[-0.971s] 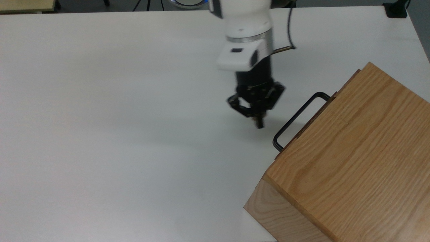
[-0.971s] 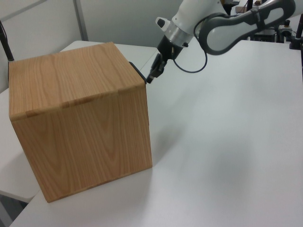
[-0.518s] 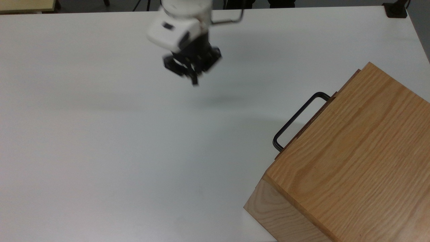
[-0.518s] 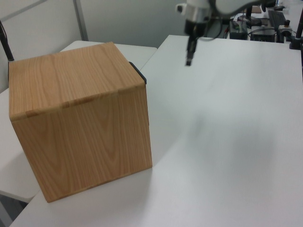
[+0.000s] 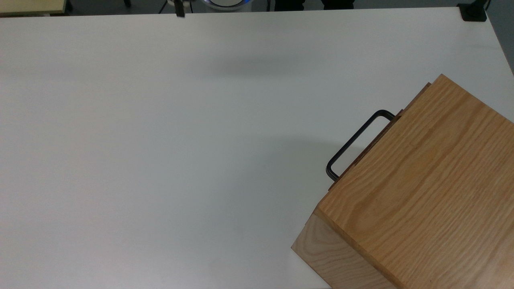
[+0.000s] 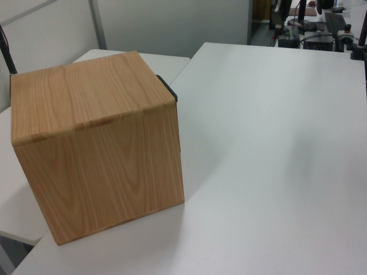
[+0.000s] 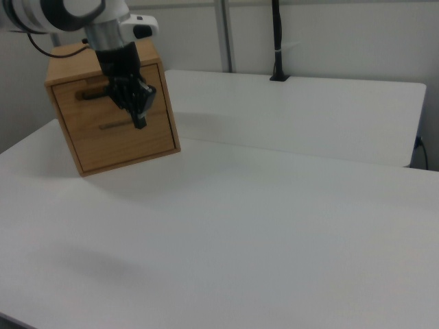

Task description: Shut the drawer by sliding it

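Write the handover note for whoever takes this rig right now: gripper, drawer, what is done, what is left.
Gripper: shut, holding nothing, hanging in the air clear of the cabinet.
Drawer: pushed in, front about level with the cabinet face; its black handle is free.
Done: the drawer looks closed.
Left: check that it sits fully home; otherwise nothing seems to remain.

No legible text, labels, brand marks, numbers or signs anywhere in the three views.
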